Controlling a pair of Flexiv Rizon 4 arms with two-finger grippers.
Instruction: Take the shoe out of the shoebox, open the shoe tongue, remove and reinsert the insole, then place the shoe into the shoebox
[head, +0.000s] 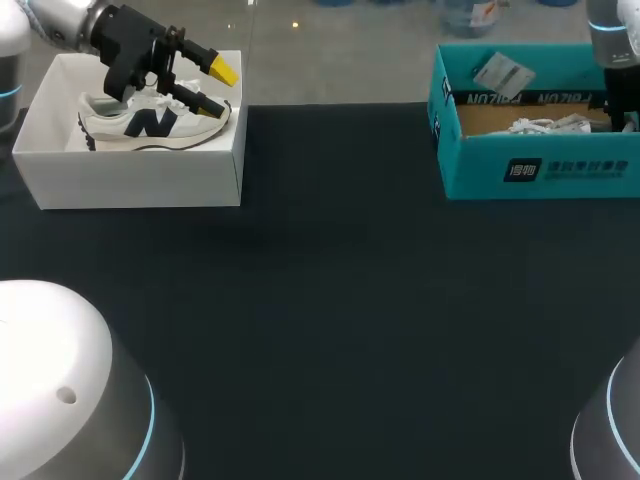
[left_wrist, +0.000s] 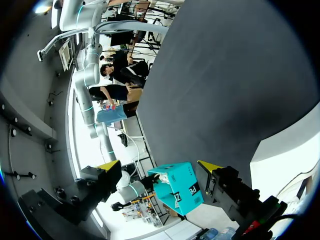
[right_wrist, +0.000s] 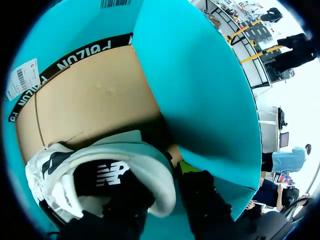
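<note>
A white sneaker (head: 150, 122) with a dark logo lies in the white shoebox (head: 140, 180) at the back left. My left gripper (head: 215, 88) hovers open high above the shoe, nothing between the yellow tips. In the left wrist view that gripper (left_wrist: 159, 165) looks out across the table toward the teal shoebox (left_wrist: 177, 192). My right arm (head: 618, 70) reaches down into the teal shoebox (head: 540, 165) at the back right, where a second white shoe (head: 545, 126) lies. In the right wrist view my right gripper (right_wrist: 160, 185) is at the heel collar of this shoe (right_wrist: 55, 170); its insole shows inside.
The dark table (head: 340, 300) spreads between the two boxes and toward the front. A paper tag (head: 502, 72) sticks to the teal box's back flap. The box's brown cardboard floor (right_wrist: 90, 100) and teal wall (right_wrist: 200, 90) close in around the right gripper.
</note>
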